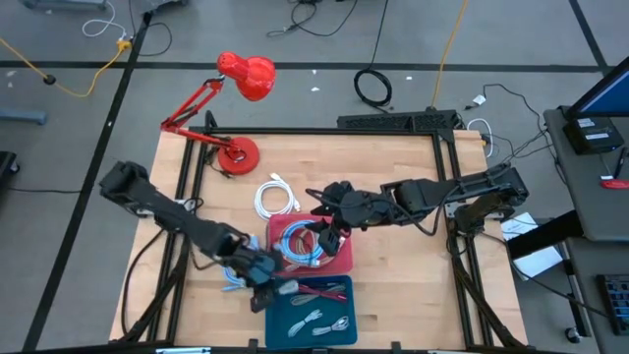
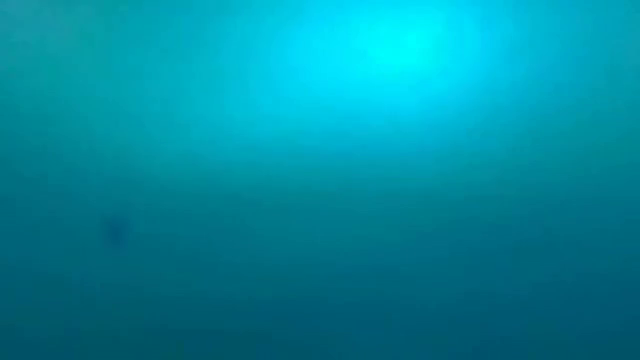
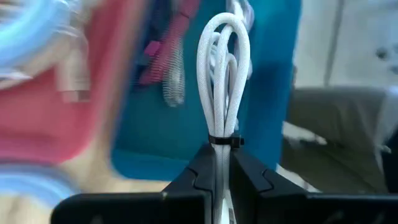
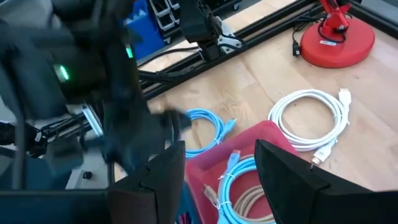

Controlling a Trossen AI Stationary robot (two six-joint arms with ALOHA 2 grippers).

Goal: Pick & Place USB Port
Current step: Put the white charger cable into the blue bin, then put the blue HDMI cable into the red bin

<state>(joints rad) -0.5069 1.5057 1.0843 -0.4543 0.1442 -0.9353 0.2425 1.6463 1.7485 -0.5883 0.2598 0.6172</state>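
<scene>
Looking straight down, there's a pale wooden table on a grey floor, framed by black rails, with a red desk lamp standing at its far left corner. A loose white coiled cable lies on the wood just beside a red tray, and that tray holds light-blue cable coils. Right against it on the near side sits a teal tray with a few cables inside. Another light-blue cable lies on the bare wood by the red tray. Black cables snake over the floor beyond the table. The low view gives nothing but a flat blue glow.

Now the action: the left gripper is in the air above the teal tray's left edge, fingers pinched tight on a bundled white USB cable. The bundle's loop stands up from between the fingers, cinched by a dark tie just above them, with the teal tray right behind it. The right gripper hangs over the red tray, its fingers about half open and holding nothing.
</scene>
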